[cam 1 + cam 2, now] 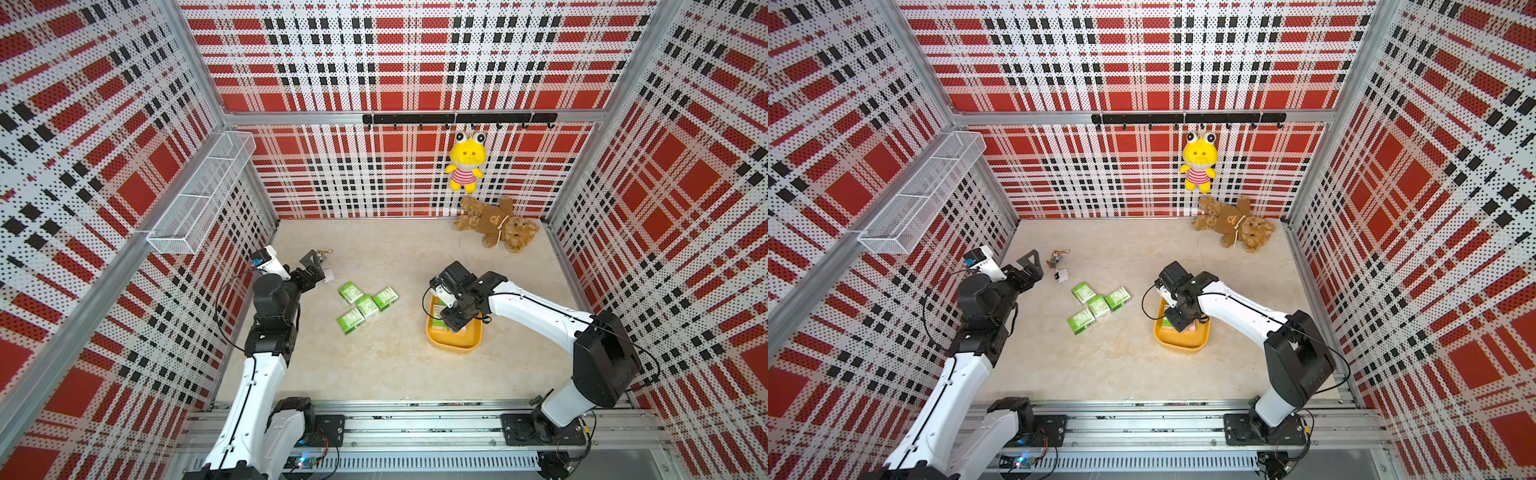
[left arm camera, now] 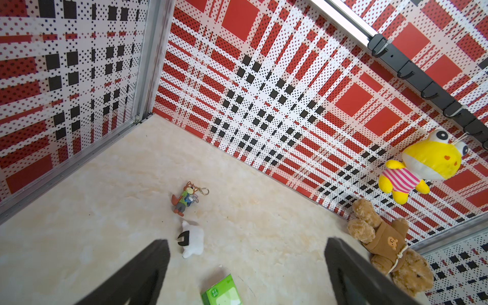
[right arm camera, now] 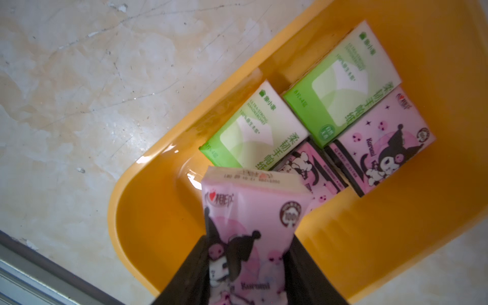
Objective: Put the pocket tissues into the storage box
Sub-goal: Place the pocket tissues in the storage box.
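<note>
The storage box (image 1: 454, 344) is a yellow-orange tray right of centre, also seen in the right wrist view (image 3: 148, 211). Two green pocket tissues (image 3: 253, 129) and two pink ones (image 3: 383, 142) lie in it. My right gripper (image 3: 249, 243) hangs over the box, shut on a pink packet (image 3: 253, 208) that is tilted above the box floor. Several green packets (image 1: 366, 305) (image 1: 1099, 306) lie clustered on the floor at the centre. My left gripper (image 2: 247, 244) (image 1: 314, 267) is open and empty at the left, raised well above the floor.
A small white plush (image 2: 192, 240) and a fox keychain (image 2: 186, 198) lie ahead of the left gripper. A brown teddy bear (image 1: 496, 226) lies at the back right, under a yellow frog plush (image 1: 465, 162) on a hook rail (image 1: 457, 118). A white wire basket (image 1: 199, 195) hangs on the left wall.
</note>
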Robot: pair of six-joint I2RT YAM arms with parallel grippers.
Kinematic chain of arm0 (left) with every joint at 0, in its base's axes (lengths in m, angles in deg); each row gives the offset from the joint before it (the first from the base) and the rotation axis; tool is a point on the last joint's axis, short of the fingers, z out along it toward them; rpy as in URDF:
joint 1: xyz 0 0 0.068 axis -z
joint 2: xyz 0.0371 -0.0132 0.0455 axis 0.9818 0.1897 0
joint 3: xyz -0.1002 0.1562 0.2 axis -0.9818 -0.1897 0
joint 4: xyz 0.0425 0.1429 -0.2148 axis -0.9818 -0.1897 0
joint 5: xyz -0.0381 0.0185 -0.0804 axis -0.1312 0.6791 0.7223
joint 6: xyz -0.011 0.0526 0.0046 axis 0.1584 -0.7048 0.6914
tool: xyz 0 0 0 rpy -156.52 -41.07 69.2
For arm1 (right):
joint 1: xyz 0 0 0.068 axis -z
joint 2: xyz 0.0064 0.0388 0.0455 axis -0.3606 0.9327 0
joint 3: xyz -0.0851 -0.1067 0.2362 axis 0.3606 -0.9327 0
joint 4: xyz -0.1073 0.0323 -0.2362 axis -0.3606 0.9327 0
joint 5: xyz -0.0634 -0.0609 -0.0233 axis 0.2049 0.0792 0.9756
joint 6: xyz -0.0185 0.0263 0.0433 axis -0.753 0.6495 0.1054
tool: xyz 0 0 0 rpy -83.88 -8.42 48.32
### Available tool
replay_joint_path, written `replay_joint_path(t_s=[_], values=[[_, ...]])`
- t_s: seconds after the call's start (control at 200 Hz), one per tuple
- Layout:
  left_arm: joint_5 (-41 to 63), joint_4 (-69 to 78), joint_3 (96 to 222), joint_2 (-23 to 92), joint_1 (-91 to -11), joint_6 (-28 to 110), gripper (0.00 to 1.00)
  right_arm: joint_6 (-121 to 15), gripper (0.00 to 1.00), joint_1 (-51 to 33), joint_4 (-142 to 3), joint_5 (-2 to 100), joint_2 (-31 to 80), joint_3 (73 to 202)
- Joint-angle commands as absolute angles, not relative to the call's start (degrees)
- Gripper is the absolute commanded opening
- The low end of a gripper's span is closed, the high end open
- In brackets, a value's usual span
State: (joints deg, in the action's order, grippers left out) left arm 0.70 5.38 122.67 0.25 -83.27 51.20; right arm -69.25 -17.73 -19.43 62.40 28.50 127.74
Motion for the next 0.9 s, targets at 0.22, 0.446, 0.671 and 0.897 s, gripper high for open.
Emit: replay_joint_path(t_s=[0.22, 0.446, 0.671, 0.897], values=[[1.23, 6.66, 122.71, 0.33, -83.59, 51.18, 0.99, -72.72, 0.48, -17.97, -21.9, 55.99, 29.34, 125.58], [1.19, 6.66, 122.27, 0.07, -83.55, 51.23, 0.99, -73.25, 0.49, -19.01, -21.43, 53.7, 30.65, 125.23], [0.95, 6.31, 122.5, 0.0, -83.61, 50.79, 0.99, -73.7, 0.51, -19.93, -21.48, 53.28, 31.97, 124.52], [0.95, 6.14, 122.19, -0.29, -83.64, 50.81, 0.99, -73.79, 0.63, -20.26, -20.74, 52.03, 32.42, 125.39]])
